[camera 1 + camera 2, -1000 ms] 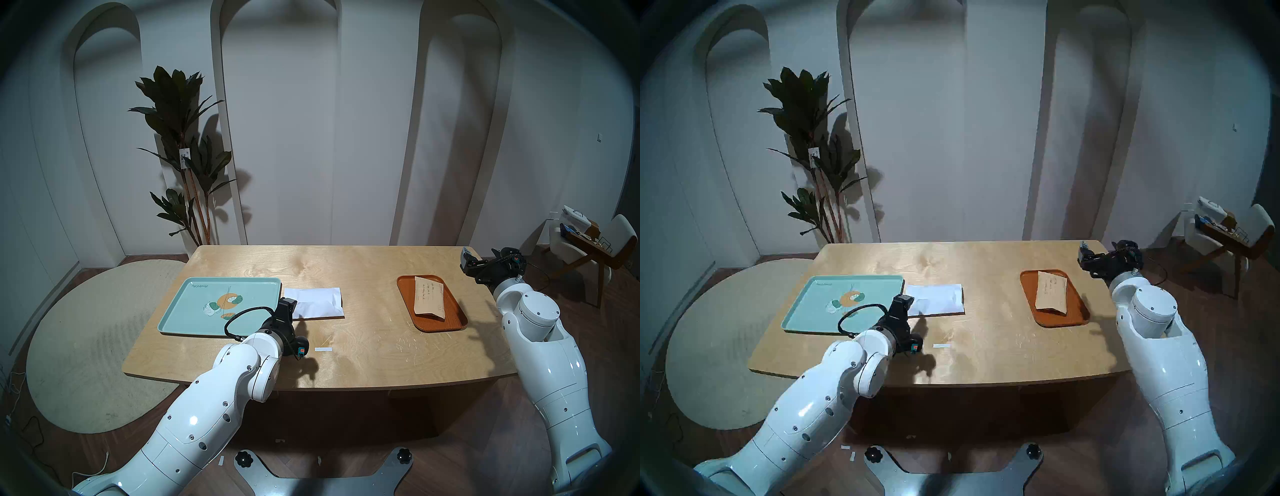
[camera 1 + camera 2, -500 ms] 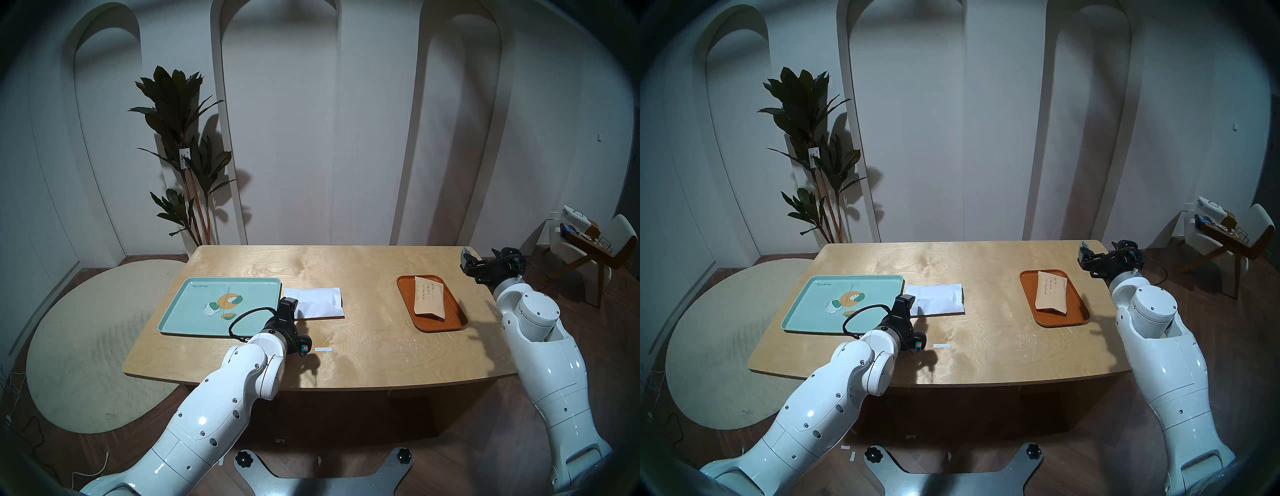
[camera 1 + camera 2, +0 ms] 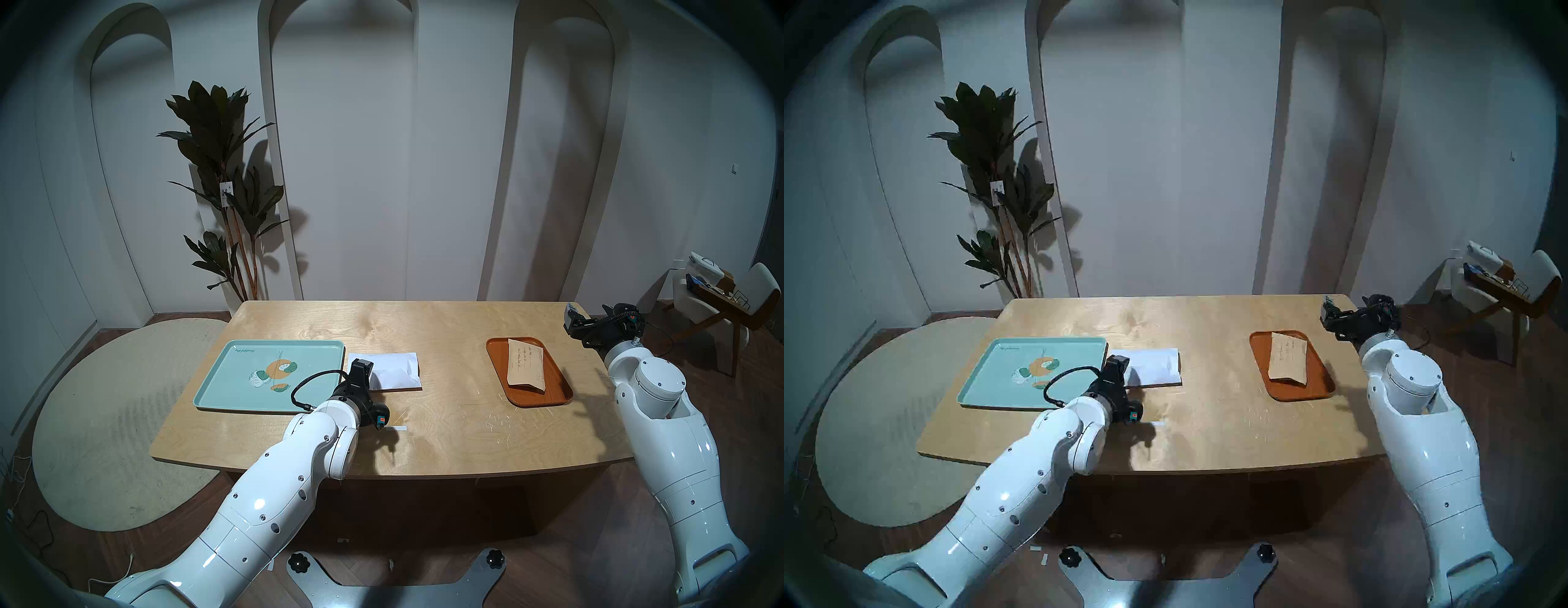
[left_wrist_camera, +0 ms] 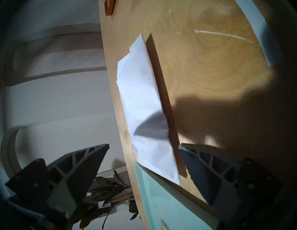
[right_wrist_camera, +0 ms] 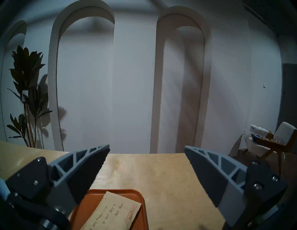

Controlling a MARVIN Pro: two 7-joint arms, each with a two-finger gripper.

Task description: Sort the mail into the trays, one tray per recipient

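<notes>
White envelope [image 3: 394, 370] is our concern: it lies flat on the table [image 3: 445, 429], its left end touching the right rim of the mint-green tray [image 3: 237, 373], perhaps lapping onto it. The tan envelope [image 3: 526, 364] already lies inside the orange-brown tray [image 3: 496, 361], well to the right of the white envelope, so we judge half the sorting done and the white one in hand.

Our left gripper [image 4: 143, 162] hovers at the white envelope's left, near corner, its fingers spread wide and empty, one on each side of the near long edge in the wrist view. Whether the tips touch the table we cannot tell.

Next, we think, comes a pinch. Flat paper gives little to grab, so we would need one finger under the near edge, or else slide the envelope leftward over the tray rim. That raised rim, right against the envelope, could catch or buckle the paper.

Right of the white envelope we see bare table; a small white strip [image 3: 399, 428] lies nearer us than the envelope. Our right gripper [image 5: 146, 160] hangs wide apart and empty, beyond the orange-brown tray, well away from the white envelope.
</notes>
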